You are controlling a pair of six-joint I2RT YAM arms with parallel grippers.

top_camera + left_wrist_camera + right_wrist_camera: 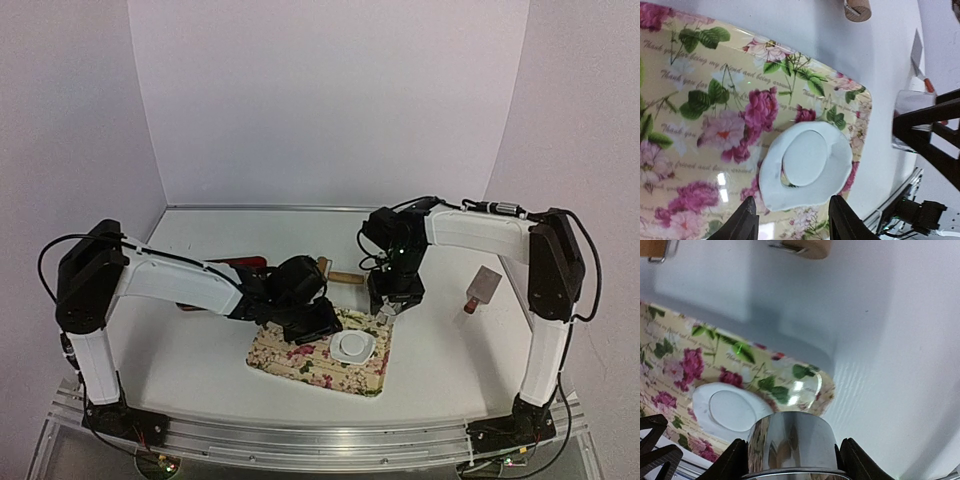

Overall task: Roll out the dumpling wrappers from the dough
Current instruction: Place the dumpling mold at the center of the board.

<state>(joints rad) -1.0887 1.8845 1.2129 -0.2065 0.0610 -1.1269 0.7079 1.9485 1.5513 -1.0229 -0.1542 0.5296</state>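
Near the front edge, the left arm rises from its base and stretches low to the right across the worktop (200, 350). Its left gripper (318, 328) sits over the middle of the floral tray (285, 355), jaws apart and holding nothing, with the fingertips (745, 220) flanking the near tip of the dough (840, 175). That flattened white sheet lies toward the tray's right end, close to its rounded corner, with a round dumpling wrapper (807, 162) cut out and lying inside its hole. The right arm climbs from its base, reaches left and bends down at the wrist. The right gripper (388, 305) clamps the shiny ring cutter (790, 440) by the tray's far right edge, apart from the dough. Bare worktop flanks the tray. Farther back lie a wooden rolling pin (343, 277) and, well right, a scraper (484, 285).
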